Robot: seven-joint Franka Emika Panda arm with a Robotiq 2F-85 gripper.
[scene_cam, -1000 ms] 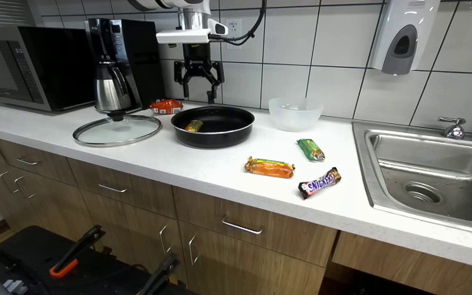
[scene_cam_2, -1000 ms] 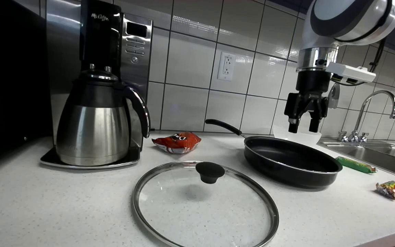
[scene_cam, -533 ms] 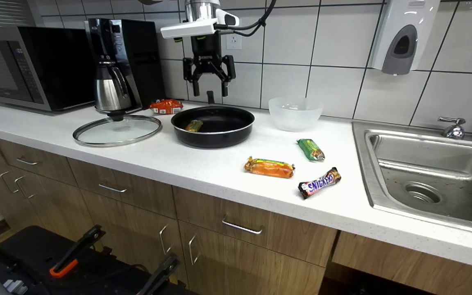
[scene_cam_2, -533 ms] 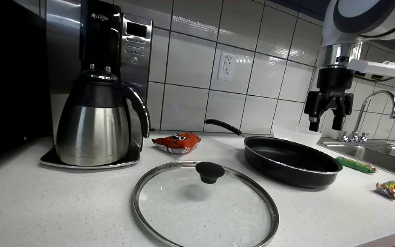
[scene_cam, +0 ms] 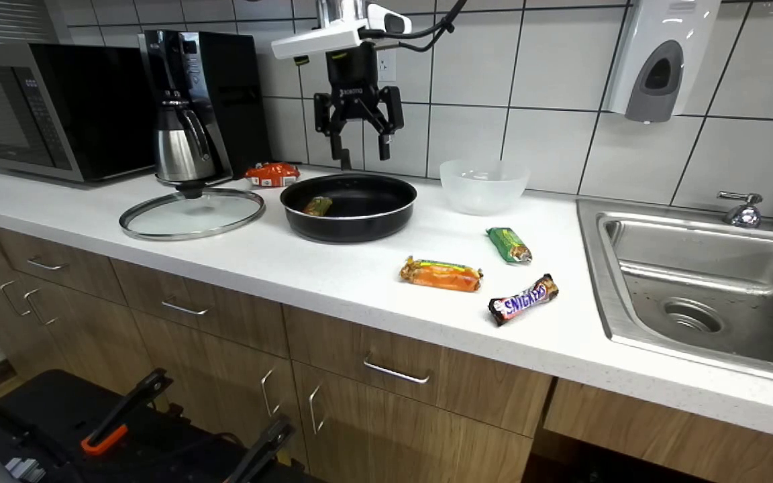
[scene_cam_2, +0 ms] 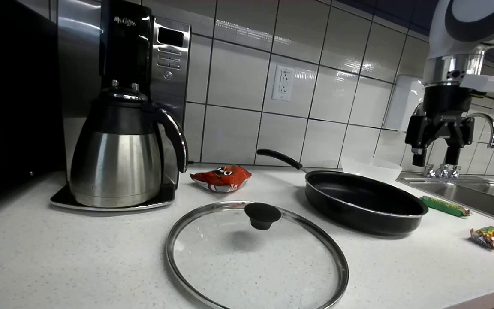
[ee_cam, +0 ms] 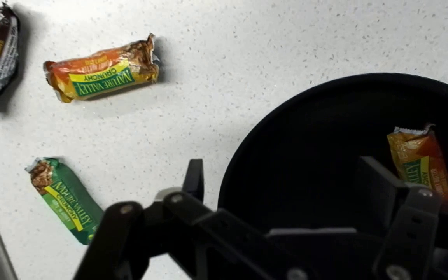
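Apparently, the pan (scene_cam_2: 358, 218) hides its bar (ee_cam: 422, 163) in an exterior view.

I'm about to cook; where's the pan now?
In an exterior view, the pan sits on the counter just left of picture centre, with the lid at its left and the bowl at its right.

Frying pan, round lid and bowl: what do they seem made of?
Frying pan: probably coated metal, black with a bright rim line.
Lid: likely clear glass, the counter showing through, shiny metallic edge.
Bowl: milky, translucent; plastic or glass, can't tell.
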